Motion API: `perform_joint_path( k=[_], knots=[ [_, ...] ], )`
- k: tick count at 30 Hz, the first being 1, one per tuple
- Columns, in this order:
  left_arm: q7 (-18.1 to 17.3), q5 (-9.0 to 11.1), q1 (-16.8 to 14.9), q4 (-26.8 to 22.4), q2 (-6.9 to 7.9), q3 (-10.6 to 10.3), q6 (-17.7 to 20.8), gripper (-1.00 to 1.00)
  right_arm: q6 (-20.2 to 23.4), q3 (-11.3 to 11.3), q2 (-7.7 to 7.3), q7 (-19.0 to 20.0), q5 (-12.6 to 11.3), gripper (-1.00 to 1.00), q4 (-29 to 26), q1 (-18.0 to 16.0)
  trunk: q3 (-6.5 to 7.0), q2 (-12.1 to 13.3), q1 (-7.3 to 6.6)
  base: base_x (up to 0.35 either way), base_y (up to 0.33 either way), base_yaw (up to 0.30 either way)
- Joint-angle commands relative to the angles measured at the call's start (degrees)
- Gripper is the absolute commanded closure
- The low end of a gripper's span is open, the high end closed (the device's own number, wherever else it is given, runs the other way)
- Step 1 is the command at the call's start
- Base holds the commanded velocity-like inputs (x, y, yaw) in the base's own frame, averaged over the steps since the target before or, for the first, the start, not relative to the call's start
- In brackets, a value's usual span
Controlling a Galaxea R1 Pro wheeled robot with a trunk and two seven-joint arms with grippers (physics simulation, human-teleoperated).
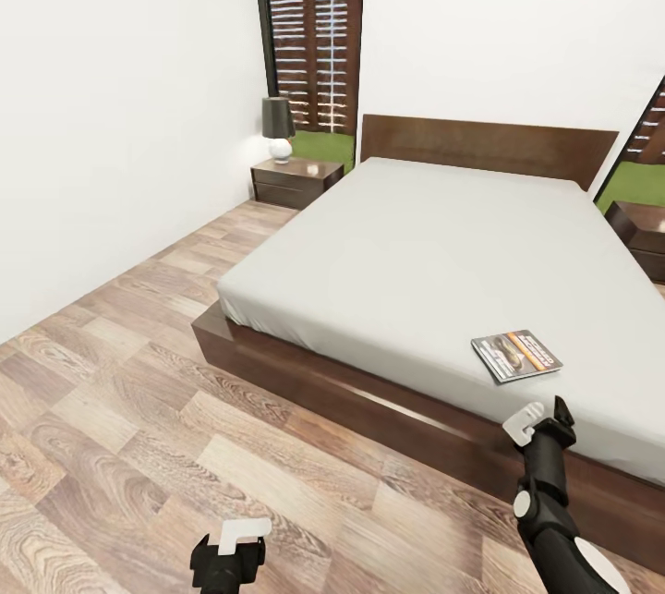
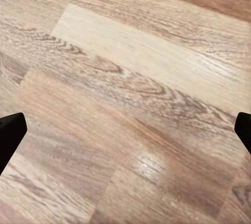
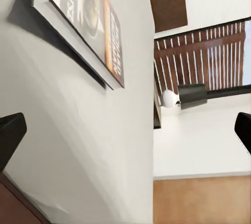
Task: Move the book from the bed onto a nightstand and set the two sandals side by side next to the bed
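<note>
Book [image 1: 516,356] lies on the bed [image 1: 388,252], untouched; right end effector [image 1: 540,422] hovers near, apparently wide open, left end effector [image 1: 231,550] likewise. Nightstand [image 1: 297,181] placement remains undone.

You have the bed [image 1: 406,252] ahead, a light-grey mattress on a dark brown frame, its headboard at the far wall. The book [image 1: 516,355] lies flat on the mattress near the near right edge. On the far left, the nightstand [image 1: 296,180] carries a lamp [image 1: 278,127]. The wood-plank floor [image 1: 139,409] spreads to your left.
</note>
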Motion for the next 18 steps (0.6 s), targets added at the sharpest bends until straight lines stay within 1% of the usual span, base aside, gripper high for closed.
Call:
perform_joint_path(
  k=[1, 5, 8, 9, 11, 13, 16, 18],
  knots=[
    [0.48, 0.27, -0.05, -0.11, 0.08, -0.29, 0.29, -1.0, 0.49, 0.21, 0.02, -0.42, 0.61, -1.0, -0.22, -0.02, -0.05, -0.02, -0.01, 0.0, 0.0, 0.0],
    [0.48, 0.27, -0.05, -0.11, 0.1, -0.28, 0.29, -1.0, -0.13, 1.49, 0.05, -2.24, 0.69, -1.0, -0.29, -0.03, -0.05, -0.02, -0.01, 0.0, 0.0, 0.0],
    [0.48, 0.27, -0.05, -0.11, 0.09, -0.31, 0.29, -1.0, -0.47, 3.4, 0.05, -3.59, 0.99, -1.0, -0.19, -0.03, -0.05, -0.02, -0.01, 0.0, 0.0, 0.0],
    [0.47, 0.27, -0.05, -0.11, 0.09, -0.31, 0.3, -1.0, -0.56, 4.53, 0.05, -4.04, 1.19, -1.0, -0.16, -0.03, -0.05, -0.02, -0.01, 0.0, 0.0, 0.0],
    [0.47, 0.27, -0.05, -0.09, 0.08, -0.34, 0.29, -1.0, -0.54, 6.01, 0.05, -4.45, 1.48, -1.0, -0.08, -0.03, -0.05, -0.02, -0.01, 0.0, 0.0, 0.0],
    [0.47, 0.27, -0.05, -0.09, 0.11, -0.31, 0.29, -1.0, -0.46, 6.89, 0.07, -4.66, 1.7, -1.0, 0.04, -0.03, -0.05, -0.02, -0.01, 0.0, 0.0, 0.0],
    [0.48, 0.27, -0.05, -0.07, 0.12, -0.29, 0.31, -1.0, -0.4, 7.44, 0.07, -4.79, 1.84, -1.0, 0.14, -0.03, -0.05, -0.02, -0.01, 0.058, 0.0, 0.0],
    [0.5, 0.27, -0.05, -0.09, 0.1, -0.31, 0.31, -1.0, -0.35, 7.62, 0.07, -4.83, 1.89, -1.0, 0.17, -0.03, -0.05, -0.02, -0.01, 0.196, 0.0, 0.0]
  ],
)
